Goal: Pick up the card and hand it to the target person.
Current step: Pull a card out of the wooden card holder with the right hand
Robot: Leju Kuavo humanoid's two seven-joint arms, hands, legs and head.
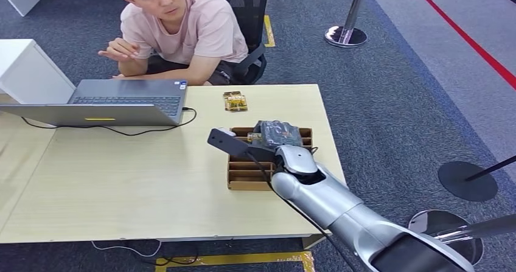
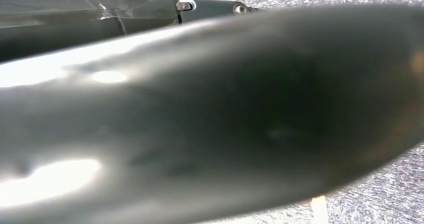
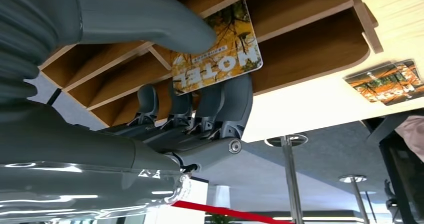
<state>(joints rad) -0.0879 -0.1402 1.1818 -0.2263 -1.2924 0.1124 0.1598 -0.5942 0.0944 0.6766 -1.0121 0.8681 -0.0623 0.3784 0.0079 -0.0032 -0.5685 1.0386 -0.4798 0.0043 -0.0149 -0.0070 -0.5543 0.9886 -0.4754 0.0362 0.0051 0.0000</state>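
Right hand [image 3: 200, 78] over the wooden rack [image 1: 243, 173] at the table's [image 1: 122, 187] near right, thumb and fingers [image 3: 220, 103] pinching the card [image 3: 217, 48] above the slots. Loose cards [image 1: 235, 101] just beyond the rack. Person [image 1: 182, 28] seated at the far side. Left hand probably out of sight; fingers impossible to tell.
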